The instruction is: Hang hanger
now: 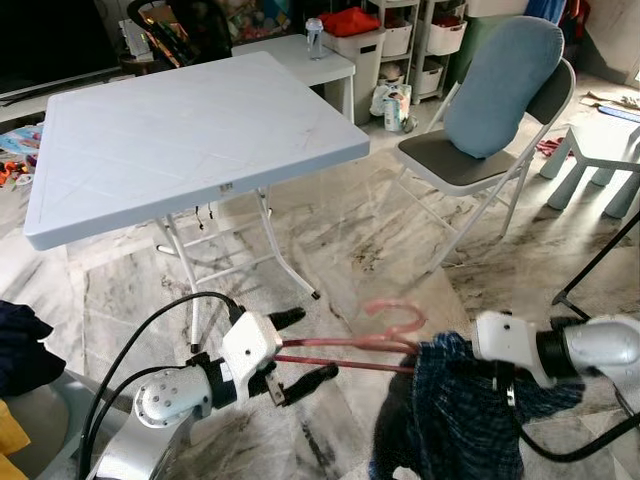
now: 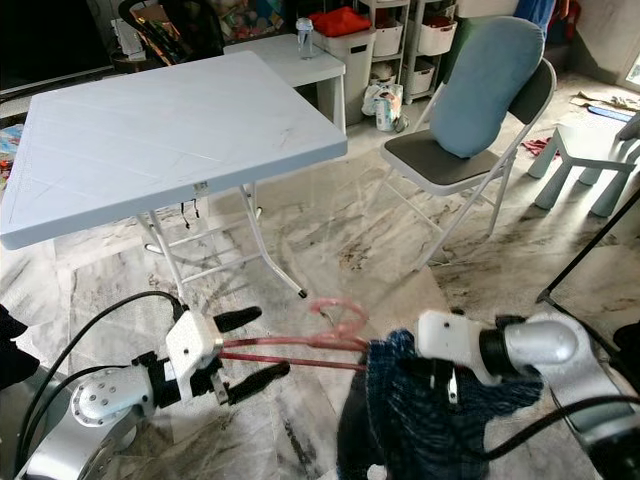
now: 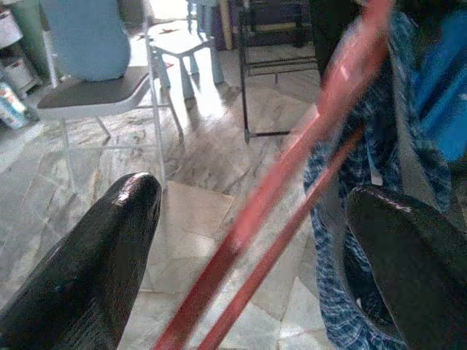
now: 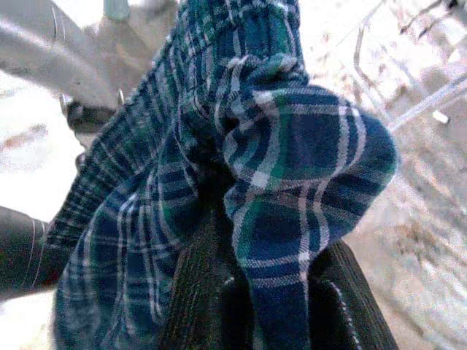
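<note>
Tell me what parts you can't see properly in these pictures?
- Right claw: in the right wrist view the plaid cloth bunches over it, so its grip is unclear.
- Pink hanger: its right end vanishes into the cloth in the eye views.
- Left claw: open around the hanger; its finger bases are cut off in the left wrist view.

**Room, marble floor**

Veined marble floor (image 1: 370, 240), glossy. Pale blue folding table (image 1: 180, 140) at left, white legs. Grey folding chair (image 1: 480, 150) at right, blue cushion (image 1: 505, 85) leaning on its back. Pale stool (image 1: 600, 150) far right. White shelves (image 1: 420, 40) with bins behind.
</note>
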`<state>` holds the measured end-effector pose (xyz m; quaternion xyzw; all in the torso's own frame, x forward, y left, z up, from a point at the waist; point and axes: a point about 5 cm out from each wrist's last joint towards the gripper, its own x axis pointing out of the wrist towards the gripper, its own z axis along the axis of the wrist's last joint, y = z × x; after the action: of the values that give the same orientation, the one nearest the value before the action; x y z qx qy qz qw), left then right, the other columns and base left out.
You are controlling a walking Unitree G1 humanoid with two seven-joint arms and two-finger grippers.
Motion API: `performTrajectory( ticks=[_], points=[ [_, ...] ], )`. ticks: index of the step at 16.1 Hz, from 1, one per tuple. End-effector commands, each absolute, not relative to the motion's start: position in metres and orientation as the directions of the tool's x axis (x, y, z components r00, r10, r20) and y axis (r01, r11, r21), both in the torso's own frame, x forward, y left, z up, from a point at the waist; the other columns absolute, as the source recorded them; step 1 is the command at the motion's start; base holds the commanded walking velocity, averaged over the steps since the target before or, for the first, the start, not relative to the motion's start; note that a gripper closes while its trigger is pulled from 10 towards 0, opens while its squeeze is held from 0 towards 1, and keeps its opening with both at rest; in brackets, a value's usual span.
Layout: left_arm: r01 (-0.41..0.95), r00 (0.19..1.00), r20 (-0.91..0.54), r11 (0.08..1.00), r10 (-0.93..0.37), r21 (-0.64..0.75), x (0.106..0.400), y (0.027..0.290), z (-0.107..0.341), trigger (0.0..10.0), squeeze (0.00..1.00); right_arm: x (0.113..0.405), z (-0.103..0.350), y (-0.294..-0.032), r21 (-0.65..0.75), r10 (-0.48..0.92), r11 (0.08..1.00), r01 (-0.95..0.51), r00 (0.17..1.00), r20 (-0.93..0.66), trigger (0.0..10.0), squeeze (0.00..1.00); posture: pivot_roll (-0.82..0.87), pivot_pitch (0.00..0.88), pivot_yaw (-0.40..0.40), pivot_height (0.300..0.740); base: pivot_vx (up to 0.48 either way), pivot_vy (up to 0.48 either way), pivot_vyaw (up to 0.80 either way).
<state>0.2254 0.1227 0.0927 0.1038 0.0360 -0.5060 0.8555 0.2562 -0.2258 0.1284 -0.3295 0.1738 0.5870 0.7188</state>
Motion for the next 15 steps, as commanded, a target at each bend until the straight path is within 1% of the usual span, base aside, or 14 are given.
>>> performTrajectory(
  ticks=[1,2,3,4,5,6,7,9,10,11,12,13,15],
  points=[
    [0.889,0.452,-0.188,0.423,-0.872,0.173,0.224,0.123,0.091,10.0,0.0,0.261,0.142,-0.222,-0.312,0.756,0.064,-0.948,0.25,-0.604,10.0,0.0,-0.14,0.0,0.02,0.74,0.0,0.0,0.0],
    [0.901,0.428,-0.191,0.4,-0.883,0.17,0.225,0.122,0.091,10.0,0.0,0.263,0.144,-0.221,-0.319,0.758,0.049,-0.946,0.244,-0.605,10.0,0.0,-0.14,0.0,0.019,0.74,0.0,0.0,0.0],
    [0.903,0.422,-0.191,0.394,-0.886,0.17,0.226,0.122,0.091,10.0,0.0,0.264,0.144,-0.22,-0.322,0.759,0.041,-0.946,0.239,-0.606,10.0,0.0,-0.14,0.0,0.019,0.74,0.0,0.0,0.0],
    [0.906,0.415,-0.187,0.385,-0.89,0.178,0.229,0.122,0.091,5.8,0.0,0.265,0.145,-0.218,-0.322,0.764,0.022,-0.946,0.224,-0.605,10.0,0.0,-0.14,0.0,0.019,0.74,0.0,0.0,0.0],
    [0.902,0.417,-0.178,0.382,-0.891,0.2,0.233,0.123,0.093,3.9,0.0,0.265,0.146,-0.216,-0.324,0.764,0.001,-0.946,0.21,-0.61,10.0,0.0,-0.14,0.0,0.019,0.74,0.0,0.0,0.0],
    [0.893,0.431,-0.166,0.393,-0.887,0.217,0.237,0.126,0.095,1.6,0.0,0.266,0.146,-0.217,-0.32,0.752,-0.028,-0.947,0.191,-0.631,10.0,0.0,-0.14,0.0,0.021,0.74,0.0,0.0,0.0],
    [0.891,0.435,-0.158,0.398,-0.886,0.22,0.24,0.128,0.097,0.0,0.0,0.267,0.146,-0.219,-0.324,0.737,-0.05,-0.945,0.184,-0.65,10.0,0.0,-0.14,0.0,0.024,0.74,0.0,0.0,0.0],
    [0.886,0.441,-0.149,0.403,-0.885,0.229,0.242,0.13,0.098,0.0,0.0,0.269,0.147,-0.22,-0.329,0.725,-0.069,-0.942,0.179,-0.665,10.0,0.0,-0.14,0.0,0.025,0.74,0.0,0.0,0.0],
    [0.871,0.46,-0.128,0.418,-0.879,0.258,0.245,0.13,0.102,8.2,0.0,0.273,0.147,-0.221,-0.344,0.71,-0.077,-0.936,0.19,-0.678,10.0,0.0,-0.14,0.0,0.024,0.74,0.0,0.0,0.0],
    [0.864,0.469,-0.12,0.427,-0.875,0.265,0.247,0.13,0.103,8.2,0.0,0.275,0.146,-0.221,-0.355,0.706,-0.079,-0.932,0.199,-0.68,10.0,0.0,-0.14,0.0,0.02,0.74,0.0,0.0,0.0],
    [0.862,0.472,-0.117,0.43,-0.874,0.27,0.248,0.13,0.104,10.0,0.0,0.276,0.147,-0.22,-0.361,0.713,-0.079,-0.929,0.201,-0.672,10.0,0.0,-0.14,0.0,0.02,0.74,0.0,0.0,0.0],
    [0.865,0.468,-0.128,0.424,-0.874,0.269,0.248,0.131,0.101,10.0,0.0,0.278,0.149,-0.216,-0.369,0.731,-0.077,-0.926,0.199,-0.653,10.0,0.0,-0.14,0.0,0.018,0.74,0.0,0.0,0.0],
    [0.878,0.45,-0.137,0.41,-0.882,0.247,0.247,0.131,0.098,10.0,0.0,0.281,0.152,-0.209,-0.408,0.755,-0.066,-0.911,0.222,-0.617,10.0,0.0,-0.14,0.0,0.014,0.74,0.0,0.0,0.0]
  ],
)
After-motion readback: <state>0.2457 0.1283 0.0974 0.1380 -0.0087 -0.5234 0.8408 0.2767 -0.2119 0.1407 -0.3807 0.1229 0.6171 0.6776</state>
